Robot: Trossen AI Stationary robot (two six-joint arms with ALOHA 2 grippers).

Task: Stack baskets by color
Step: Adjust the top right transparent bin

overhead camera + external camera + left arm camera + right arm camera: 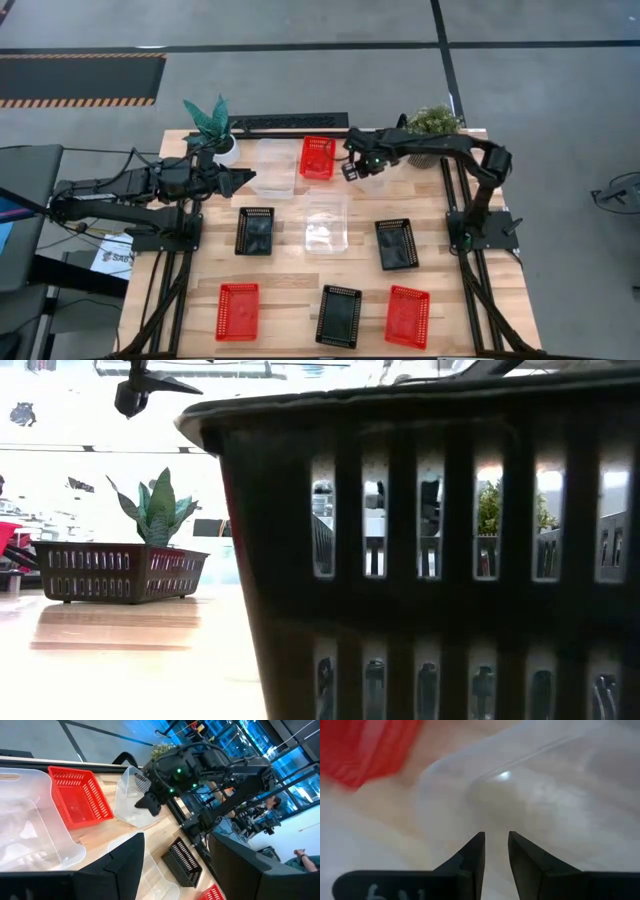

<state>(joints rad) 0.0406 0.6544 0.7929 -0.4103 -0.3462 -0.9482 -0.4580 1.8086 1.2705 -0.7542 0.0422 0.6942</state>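
Observation:
Three clear baskets rest on the table: one (275, 165) at the far left, one (327, 222) in the middle, and one (380, 176) at the far right. My right gripper (352, 169) points down over the left end of that last basket (555, 795). Its fingers are closed on the basket's edge. A red basket (318, 157) lies next to it. Two more red baskets (237, 310) (408, 316) and three black ones (255, 230) (396, 243) (339, 316) lie apart. My left gripper (243, 180) waits open above the far left.
Two potted plants stand at the far edge, one at the left (212, 128) and one at the right (433, 125) beside the clear basket. A black strip (290, 122) lies along the far edge. The near black basket (430, 560) fills most of the low view.

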